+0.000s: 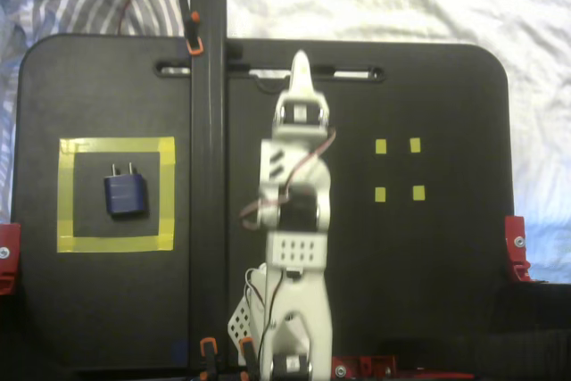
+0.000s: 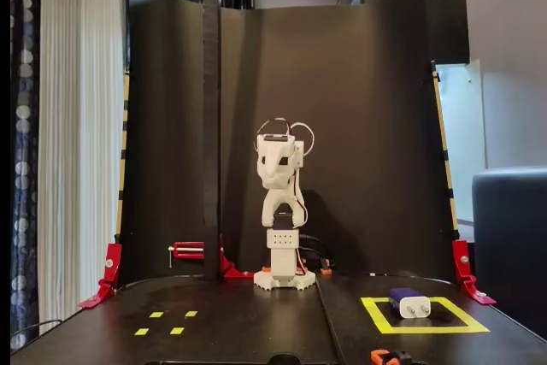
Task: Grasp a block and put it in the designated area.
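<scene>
The dark navy block lies flat inside the designated area, a square of wide yellow tape at the left of the black board, with its two silver prongs pointing to the far edge. From the front, the block rests in the same yellow square at the right. My gripper sits mid-board, raised and pointing at the far edge, well away from the block. Its fingers come together in a single tip with nothing between them. In the front fixed view the gripper points toward the camera.
Four tiny yellow tape squares mark the board's right half. A black bar lies flat between the arm and the taped square. Red clamps hold the board's edges. A black backdrop rises behind the arm's base.
</scene>
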`<move>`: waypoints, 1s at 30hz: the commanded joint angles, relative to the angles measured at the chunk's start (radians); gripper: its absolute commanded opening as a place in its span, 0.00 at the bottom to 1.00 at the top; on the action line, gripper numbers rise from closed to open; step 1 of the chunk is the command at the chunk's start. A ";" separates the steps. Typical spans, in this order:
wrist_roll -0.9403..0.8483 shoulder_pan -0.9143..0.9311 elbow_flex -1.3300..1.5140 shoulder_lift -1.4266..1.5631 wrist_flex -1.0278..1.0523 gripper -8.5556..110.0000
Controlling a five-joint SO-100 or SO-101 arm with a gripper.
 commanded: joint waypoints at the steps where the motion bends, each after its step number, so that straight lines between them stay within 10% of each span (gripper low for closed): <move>1: 0.006 -0.008 0.089 0.097 -0.034 0.07; 30: -0.071 -0.081 0.693 0.695 -0.031 0.07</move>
